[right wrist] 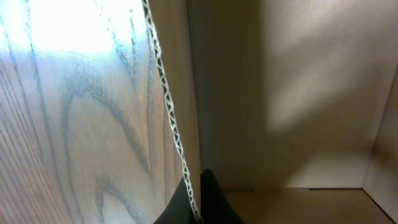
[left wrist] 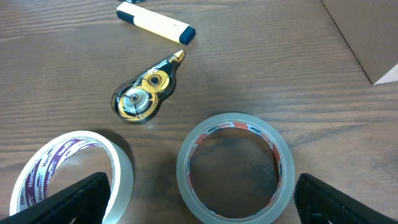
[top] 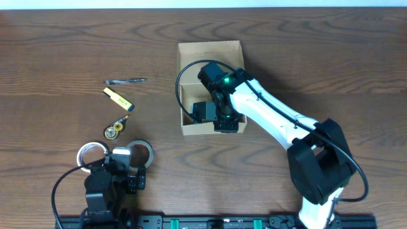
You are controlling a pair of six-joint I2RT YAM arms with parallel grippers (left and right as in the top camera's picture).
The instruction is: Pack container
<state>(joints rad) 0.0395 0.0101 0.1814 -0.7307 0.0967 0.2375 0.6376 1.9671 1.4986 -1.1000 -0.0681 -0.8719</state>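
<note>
The container is a tan cardboard box, open at the top, in the middle of the table. My right gripper is at its near wall. In the right wrist view the fingers are shut on the container's corrugated wall edge, one finger outside and one inside. My left gripper is low at the front left. In the left wrist view it is open, with a clear tape roll lying between the fingers.
A white tape roll lies left of the clear one. Farther off lie a correction tape dispenser, a yellow marker and a pen. The container's corner shows at upper right of the left wrist view.
</note>
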